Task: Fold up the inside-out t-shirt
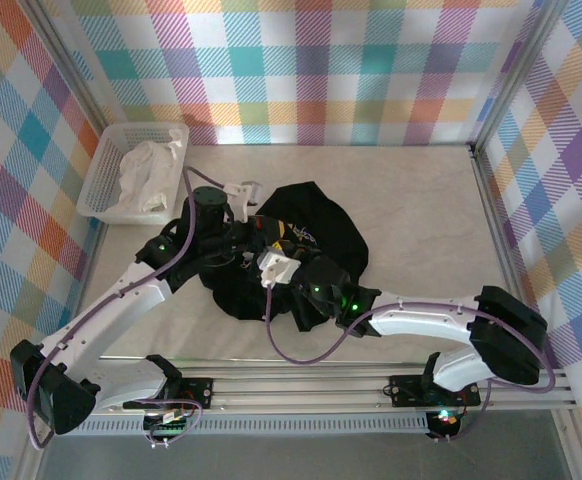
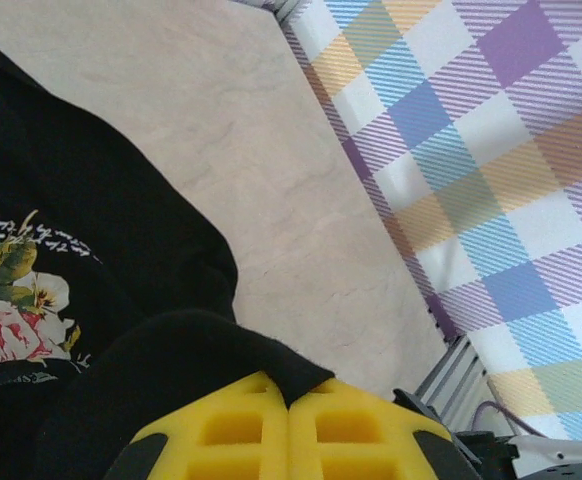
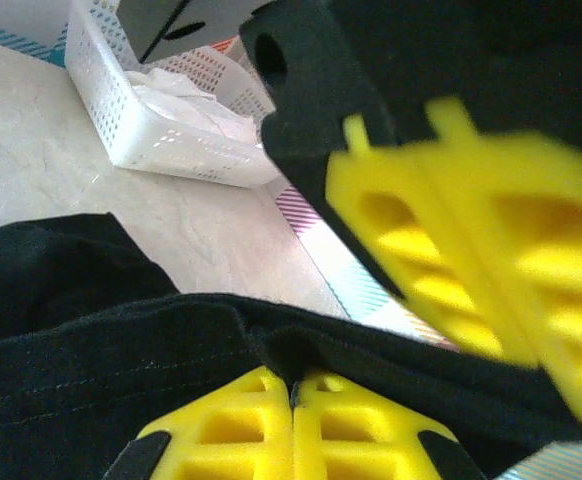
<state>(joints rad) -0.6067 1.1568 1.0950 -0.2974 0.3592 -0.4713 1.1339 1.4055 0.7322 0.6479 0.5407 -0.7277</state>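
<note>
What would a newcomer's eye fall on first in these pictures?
The black t-shirt lies bunched mid-table, with the left gripper and right gripper both pinched shut on its fabric, close together. A rose print shows on the shirt, and a white basket holding a white cloth sits at the far left corner.

Black t-shirt (image 1: 316, 215) in the middle, its print all red-pink roses, green leaves and white script; left gripper (image 2: 289, 405) and right gripper (image 3: 293, 395) both show bright yellow, grid-patterned pads. Table (image 1: 421, 220) is pale beige with faint marbling; walls (image 1: 311, 60) a pastel plaid of purple, blue, orange and teal; far left, white lattice basket (image 1: 99, 170), white cloth (image 1: 149, 170).
</note>
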